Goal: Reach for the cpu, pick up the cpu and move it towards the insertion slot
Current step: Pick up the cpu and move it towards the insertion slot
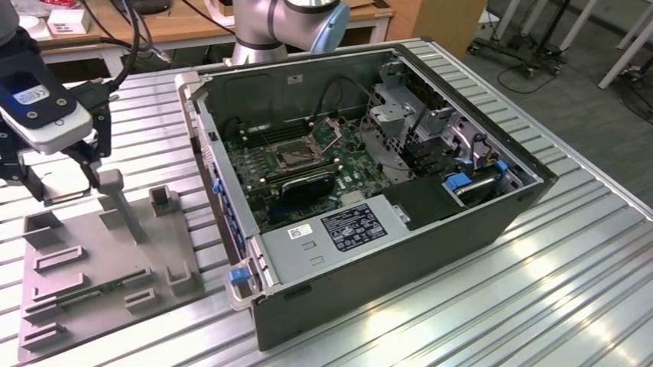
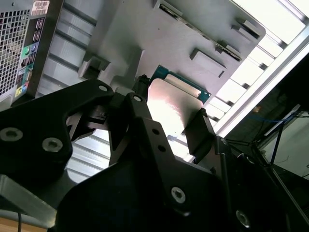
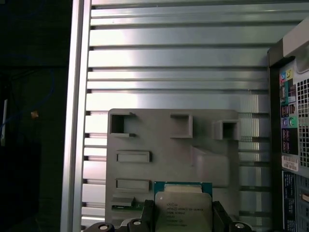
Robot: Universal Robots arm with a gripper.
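Note:
The cpu point(image 3: 183, 209), a flat square chip with a silvery top and a green rim, sits between my gripper's point(image 3: 183, 215) two black fingers. My gripper point(image 2: 169, 116) is shut on the cpu point(image 2: 175, 104), one finger on each opposite edge. In the exterior view my gripper point(image 1: 63, 183) hangs at the left, holding the pale cpu point(image 1: 63, 186) above the grey fixture tray point(image 1: 102, 260). The insertion slot point(image 1: 296, 156), a silver-framed socket with a dark centre, lies on the green board inside the open computer case, well to the exterior view's right of my gripper.
The open computer case point(image 1: 408, 252) stands on the ribbed metal table point(image 1: 571, 290). Its near wall rises between the tray and the board. The grey tray point(image 3: 174, 145) has several recesses and upright posts; a narrow green strip point(image 1: 97, 290) lies in it.

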